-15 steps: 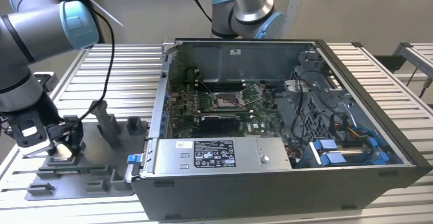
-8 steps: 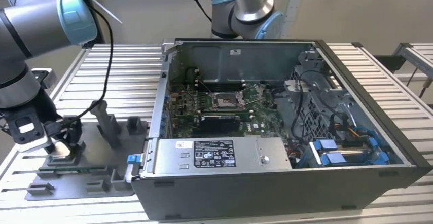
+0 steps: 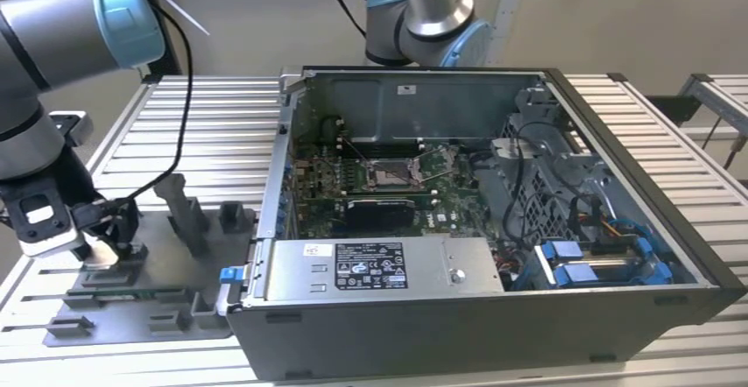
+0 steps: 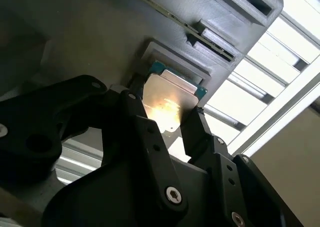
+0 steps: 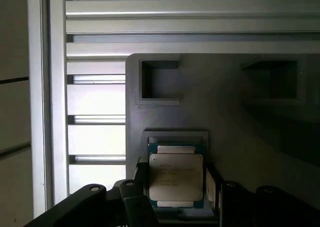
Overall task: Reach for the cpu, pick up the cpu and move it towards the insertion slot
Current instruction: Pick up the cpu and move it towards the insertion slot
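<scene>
The cpu (image 5: 175, 174), a flat square chip with a pale metallic top and green edges, lies in a shallow seat of the grey plastic tray (image 5: 225, 127). In both wrist views my gripper (image 5: 176, 188) is closed on it, one dark finger against each of two opposite edges of the cpu (image 4: 167, 99). In the exterior view the gripper (image 3: 100, 249) is low over the tray (image 3: 152, 317) at the exterior view's left. The insertion slot (image 3: 387, 173), a silvery square frame with a dark centre, sits on the green motherboard inside the open computer case (image 3: 608, 256).
Upright grey blocks (image 3: 187, 212) rise from the tray between the gripper and the case wall. A second arm's base (image 3: 423, 19) stands behind the case. A power supply (image 3: 374, 269) and blue-clipped drive bays (image 3: 590, 264) fill the case's near side. The table is made of slatted aluminium rails (image 3: 210, 124).
</scene>
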Available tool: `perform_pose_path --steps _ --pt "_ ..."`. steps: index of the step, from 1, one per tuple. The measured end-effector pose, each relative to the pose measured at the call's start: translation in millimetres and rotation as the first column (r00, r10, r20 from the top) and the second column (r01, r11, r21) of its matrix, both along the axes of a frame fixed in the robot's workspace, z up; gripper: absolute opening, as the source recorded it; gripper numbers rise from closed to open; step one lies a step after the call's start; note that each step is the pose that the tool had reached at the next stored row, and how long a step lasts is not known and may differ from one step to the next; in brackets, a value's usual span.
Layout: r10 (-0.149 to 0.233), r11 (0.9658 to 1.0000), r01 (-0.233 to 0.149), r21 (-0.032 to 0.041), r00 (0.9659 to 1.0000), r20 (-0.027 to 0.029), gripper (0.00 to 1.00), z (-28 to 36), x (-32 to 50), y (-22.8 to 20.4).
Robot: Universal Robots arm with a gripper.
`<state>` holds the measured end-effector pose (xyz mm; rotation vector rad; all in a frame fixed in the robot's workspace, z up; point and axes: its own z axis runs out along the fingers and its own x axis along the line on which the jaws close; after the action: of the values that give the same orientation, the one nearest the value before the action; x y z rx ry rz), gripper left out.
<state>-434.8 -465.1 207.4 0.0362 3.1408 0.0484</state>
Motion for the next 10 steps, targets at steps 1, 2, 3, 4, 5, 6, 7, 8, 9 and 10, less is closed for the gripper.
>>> perform_pose_path --steps 1,2,3,4,5,6,7,8,9,10 --pt "0.000 1.0000 0.000 -0.0001 1.0000 0.0000 0.00 1.2 0.0 0.0" --pt "0.000 1.0000 0.000 -0.0001 1.0000 0.0000 0.00 2.6 0.0 0.0" --pt "0.000 1.0000 0.000 -0.0002 1.0000 -0.0001 0.00 4.0 0.0 0.0" --pt "0.000 1.0000 0.000 -0.0002 1.0000 -0.0001 0.00 5.4 0.0 0.0" --pt "0.000 1.0000 0.000 -0.0002 1.0000 -0.0001 0.00 6.7 0.0 0.0" --pt "0.000 1.0000 0.000 -0.0002 1.0000 0.0000 0.00 7.8 0.0 0.0" --pt "0.000 1.0000 0.000 -0.0002 1.0000 0.0000 0.00 8.9 0.0 0.0" --pt "0.000 1.0000 0.000 -0.0003 1.0000 -0.0001 0.00 10.0 0.0 0.0" --pt "0.000 1.0000 0.000 -0.0002 1.0000 0.0001 0.00 11.0 0.0 0.0" --pt "0.000 1.0000 0.000 -0.0002 1.0000 0.0001 0.00 12.9 0.0 0.0"
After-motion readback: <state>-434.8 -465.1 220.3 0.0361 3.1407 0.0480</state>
